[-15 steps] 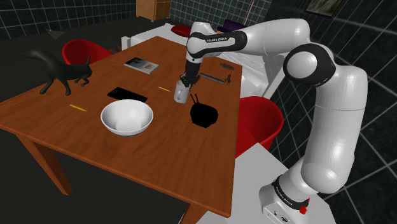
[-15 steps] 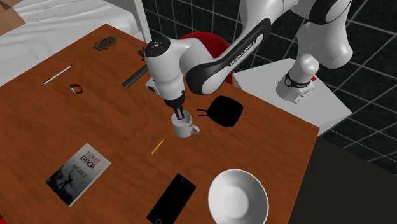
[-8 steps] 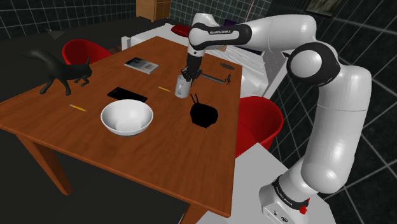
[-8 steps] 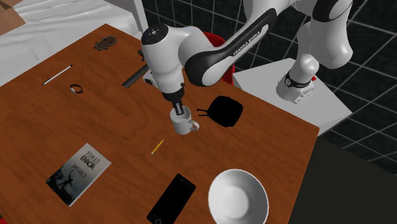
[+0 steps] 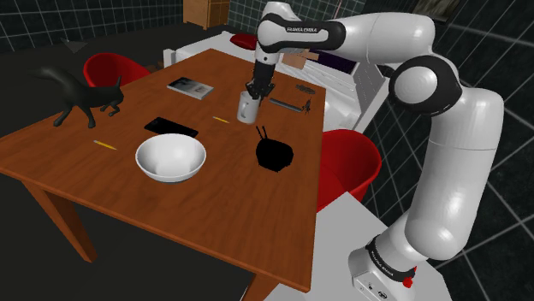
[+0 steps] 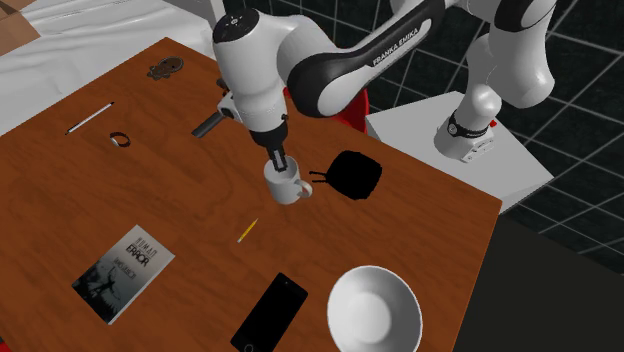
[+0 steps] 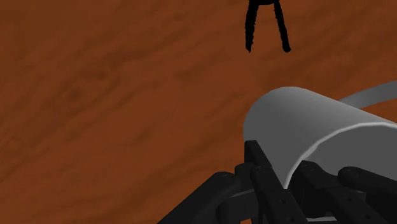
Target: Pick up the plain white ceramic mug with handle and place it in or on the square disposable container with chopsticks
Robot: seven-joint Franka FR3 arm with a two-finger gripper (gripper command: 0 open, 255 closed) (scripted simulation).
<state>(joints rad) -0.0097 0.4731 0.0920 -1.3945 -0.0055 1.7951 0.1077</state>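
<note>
The white mug (image 5: 246, 109) hangs above the brown table (image 5: 103, 171), clear of its top, with my black gripper (image 5: 253, 91) shut on its rim. In the second exterior view the mug (image 6: 287, 186) shows its handle turned toward the black square container (image 6: 354, 173), and the gripper (image 6: 278, 165) comes down into it from above. The wrist view has the fingers (image 7: 261, 167) clasping the mug's (image 7: 299, 121) wall, with the tips of the black chopsticks (image 7: 266, 24) showing against the wood beyond. The container (image 5: 274, 154) sits on the table toward the shoulder view's right of the mug, chopsticks (image 5: 262, 133) sticking out of it.
A white bowl (image 5: 171, 157), a black phone (image 5: 170, 127), a book (image 5: 190, 87), a yellow pencil (image 5: 104, 145) and a black cat figure (image 5: 86, 96) are on the table. Small tools (image 5: 291, 103) lie behind the mug. Red chairs (image 5: 347, 162) stand alongside.
The arm has risen and carried the mug up off the table, drifting slightly toward the far side. The grip stayed shut on the rim.
</note>
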